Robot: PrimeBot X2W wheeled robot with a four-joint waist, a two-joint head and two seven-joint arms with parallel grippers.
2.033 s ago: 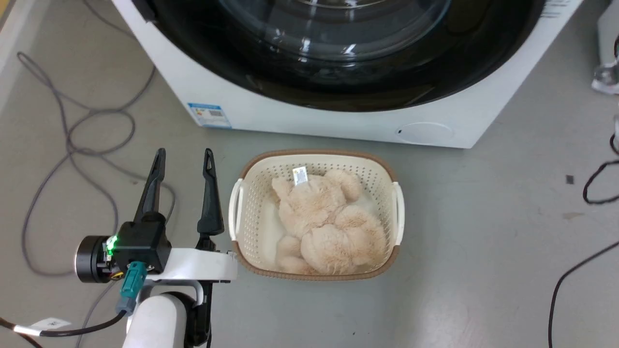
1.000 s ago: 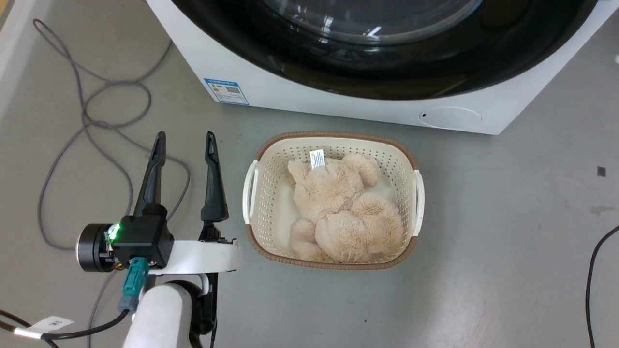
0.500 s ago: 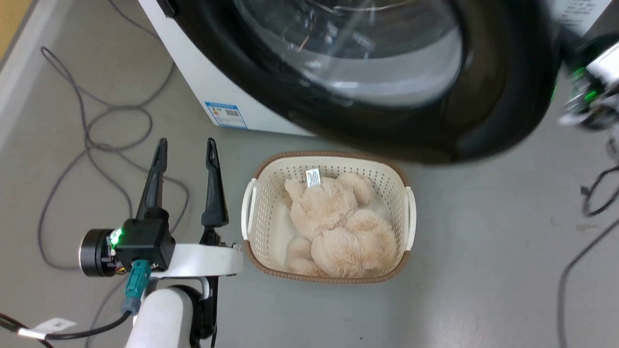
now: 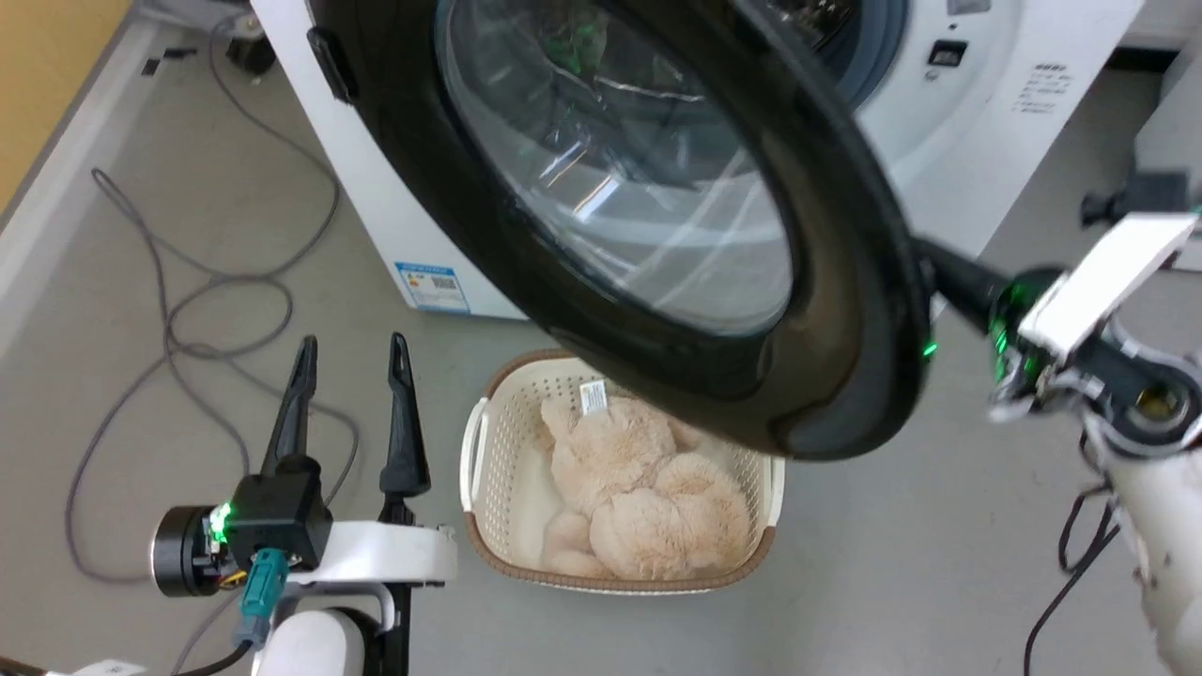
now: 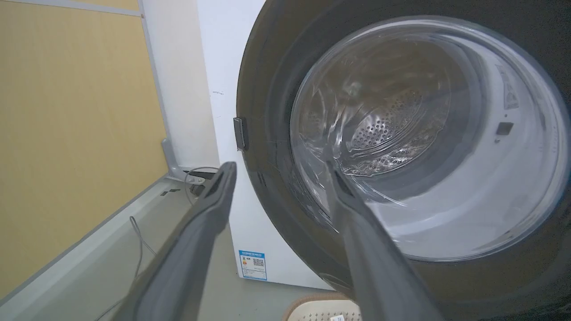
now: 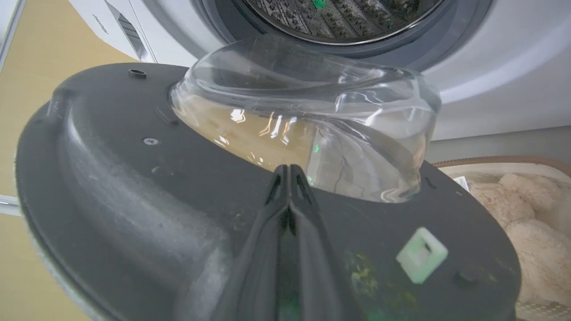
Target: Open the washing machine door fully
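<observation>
The washing machine door (image 4: 845, 310), a glossy black disc with a bulging glass bowl (image 6: 312, 120), stands swung out partway from the white washing machine (image 4: 958, 169), hinged at its left side. Behind it the steel drum (image 6: 339, 13) and grey gasket (image 4: 878, 47) are exposed. My right gripper (image 6: 289, 171) is shut, its tips lying against the door's inner face just below the glass bowl. In the head view its dark finger (image 4: 953, 274) runs behind the door's right edge. My left gripper (image 4: 347, 361) is open and holds nothing, low at the left, apart from the door.
A cream basket (image 4: 472, 441) holding a beige plush toy (image 4: 639, 488) sits on the floor under the door's lower edge. Grey cables (image 4: 188, 310) loop on the floor at the left, black ones (image 4: 1071, 563) at the right. A yellow wall (image 5: 67, 133) stands left of the machine.
The door has swung from shut to partway open, leftward. My right arm has come into view at the right behind its edge. The head camera shifted too; my left gripper stayed open.
</observation>
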